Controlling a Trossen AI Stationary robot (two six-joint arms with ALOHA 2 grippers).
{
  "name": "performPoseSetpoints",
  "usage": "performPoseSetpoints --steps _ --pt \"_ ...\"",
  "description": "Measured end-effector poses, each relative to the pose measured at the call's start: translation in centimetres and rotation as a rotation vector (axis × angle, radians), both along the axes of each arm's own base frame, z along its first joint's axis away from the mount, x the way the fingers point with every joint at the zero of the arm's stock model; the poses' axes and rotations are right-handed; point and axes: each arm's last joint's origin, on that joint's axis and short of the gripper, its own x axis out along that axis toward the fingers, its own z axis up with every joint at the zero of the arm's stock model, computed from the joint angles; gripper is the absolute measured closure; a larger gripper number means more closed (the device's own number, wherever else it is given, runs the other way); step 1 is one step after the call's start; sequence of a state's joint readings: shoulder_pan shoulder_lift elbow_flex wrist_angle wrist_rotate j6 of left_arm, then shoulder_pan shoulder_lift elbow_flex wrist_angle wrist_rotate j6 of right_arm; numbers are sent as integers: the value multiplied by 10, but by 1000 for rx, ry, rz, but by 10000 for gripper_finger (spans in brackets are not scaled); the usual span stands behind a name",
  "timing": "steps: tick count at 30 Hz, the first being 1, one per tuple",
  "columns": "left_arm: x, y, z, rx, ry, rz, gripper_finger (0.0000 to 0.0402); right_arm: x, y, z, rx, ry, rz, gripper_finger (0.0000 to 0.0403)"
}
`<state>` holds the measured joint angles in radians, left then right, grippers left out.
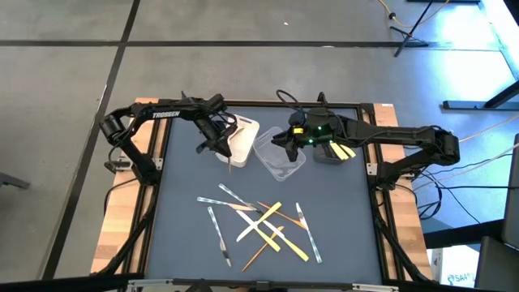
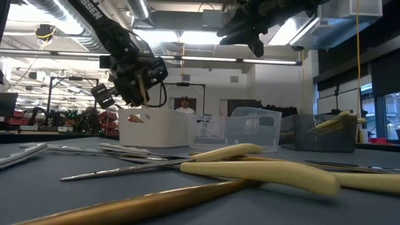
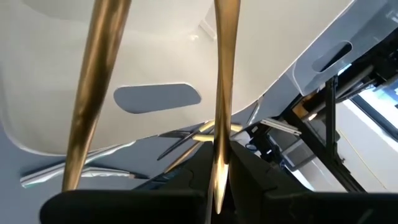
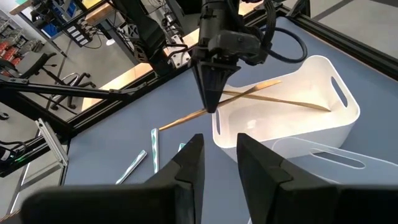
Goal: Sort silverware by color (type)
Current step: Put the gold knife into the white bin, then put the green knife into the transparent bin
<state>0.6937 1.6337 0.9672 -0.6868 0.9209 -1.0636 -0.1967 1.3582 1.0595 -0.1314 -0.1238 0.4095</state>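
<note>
Scattered silverware [image 1: 261, 225] lies nearest on the dark table [image 1: 178, 235]: clear, yellow and tan wooden pieces crossing one another in a loose pile at the table's near middle. Beyond it, three tubs stand in a row along the far edge: a white tub [image 1: 243, 139] on the left, a clear tub [image 1: 280, 156] in the middle and a dark grey tub [image 2: 325, 132] on the right, with yellow pieces in the grey one. One wooden piece lies inside the white tub. Over that tub's near rim, the left gripper [image 4: 211, 102] pinches a wooden utensil [image 4: 186, 117] between narrow fingers. The right gripper [image 4: 217, 163] hovers above the clear tub, fingers slightly parted around nothing.
</note>
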Motion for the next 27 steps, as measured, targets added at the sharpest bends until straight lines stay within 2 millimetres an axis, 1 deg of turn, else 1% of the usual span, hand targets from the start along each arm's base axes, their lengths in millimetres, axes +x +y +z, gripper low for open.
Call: performPoseSetpoints --steps 13,16,22,27 --pt "0 0 0 45 -14 -26 365 0 0 0 0 0 0 322" --pt "0 0 -1 57 -11 -28 351 0 0 0 0 0 0 322" --pt "-1 1 -2 87 20 -17 309 0 0 0 0 0 0 322" --pt "-1 1 -1 87 20 -16 296 0 0 0 0 0 0 322"
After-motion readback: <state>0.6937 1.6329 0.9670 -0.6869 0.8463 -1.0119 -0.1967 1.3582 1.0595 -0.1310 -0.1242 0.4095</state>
